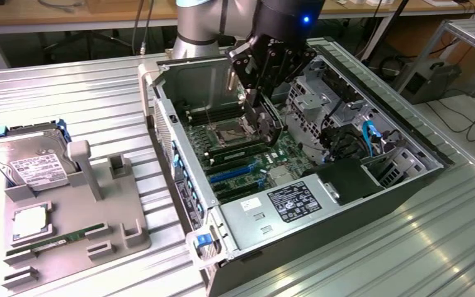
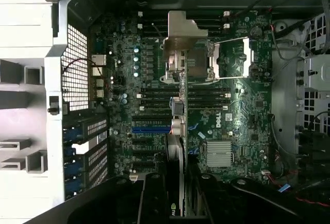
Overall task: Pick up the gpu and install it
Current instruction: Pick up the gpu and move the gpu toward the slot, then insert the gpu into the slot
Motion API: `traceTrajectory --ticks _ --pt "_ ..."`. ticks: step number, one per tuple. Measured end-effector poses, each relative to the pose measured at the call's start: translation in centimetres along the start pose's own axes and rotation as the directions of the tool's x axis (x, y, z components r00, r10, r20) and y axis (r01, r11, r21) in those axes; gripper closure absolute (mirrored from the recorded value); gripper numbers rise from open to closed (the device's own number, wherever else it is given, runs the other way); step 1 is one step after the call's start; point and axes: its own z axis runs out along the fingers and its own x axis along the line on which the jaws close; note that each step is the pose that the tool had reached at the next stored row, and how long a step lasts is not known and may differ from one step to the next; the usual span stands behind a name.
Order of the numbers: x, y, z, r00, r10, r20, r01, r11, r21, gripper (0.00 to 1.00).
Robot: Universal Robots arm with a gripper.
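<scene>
Edgewise, the claw (image 1: pixel 260 99) pinches the gpu (image 1: pixel 268 127) over the motherboard (image 1: pixel 291 151), clear of case walls (image 1: pixel 192 80).

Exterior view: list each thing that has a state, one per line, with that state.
computer case, side open.
gpu, held on edge over the motherboard, not slotted.
gripper, shut on the gpu.
hard drive, propped in the grey tray.
memory stick, lying flat on the tray.

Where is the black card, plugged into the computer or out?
Out. The thin black card with a silver bracket hangs in the fingers above the green motherboard, not plugged in.
</scene>
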Motion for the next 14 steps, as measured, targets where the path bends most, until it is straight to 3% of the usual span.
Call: traceTrajectory --ticks 13,14 --pt "0.00 0.00 0.00 1.0000 0.000 0.0001 0.000 1.0000 0.0000 0.74" --pt "0.03 0.01 0.02 1.0000 0.000 0.0033 0.000 1.0000 0.0001 0.74"
